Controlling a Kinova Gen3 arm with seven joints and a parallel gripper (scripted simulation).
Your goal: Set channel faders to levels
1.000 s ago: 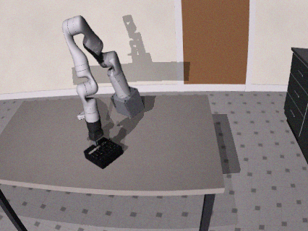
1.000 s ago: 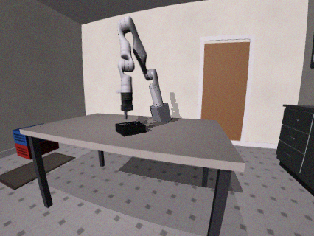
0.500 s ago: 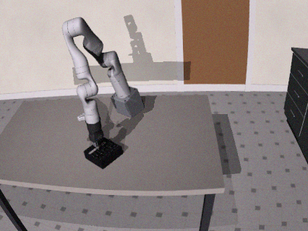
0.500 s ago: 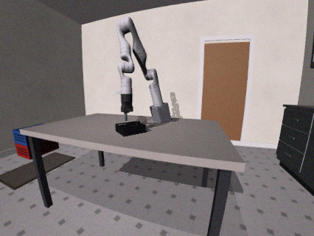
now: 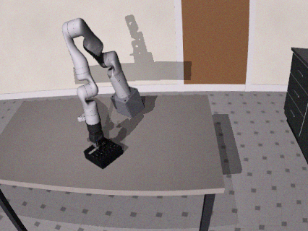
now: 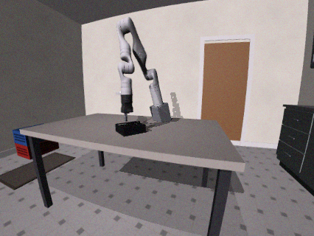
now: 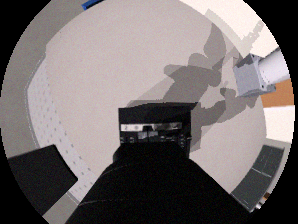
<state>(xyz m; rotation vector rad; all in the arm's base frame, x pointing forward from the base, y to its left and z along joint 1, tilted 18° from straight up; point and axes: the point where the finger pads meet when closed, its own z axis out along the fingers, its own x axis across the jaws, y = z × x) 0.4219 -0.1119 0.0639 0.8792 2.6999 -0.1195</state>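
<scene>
The lighting desk (image 5: pixel 103 153) is a small black box standing flat on the grey table, left of the middle. It also shows in the exterior view (image 6: pixel 130 127) and in the wrist view (image 7: pixel 154 127), where its faders are too small and blurred to read. My gripper (image 5: pixel 95 144) points straight down, shut, with its fingertips at the desk's top face near its left rear part. In the exterior view the gripper (image 6: pixel 126 117) stands just above the desk's top. In the wrist view the dark fingers hide the near half of the desk.
The arm's grey base (image 5: pixel 126 102) stands on the table behind the desk. A dark cabinet (image 5: pixel 298 97) is at the far right off the table. A blue and red crate (image 6: pixel 23 143) sits on the floor to the left.
</scene>
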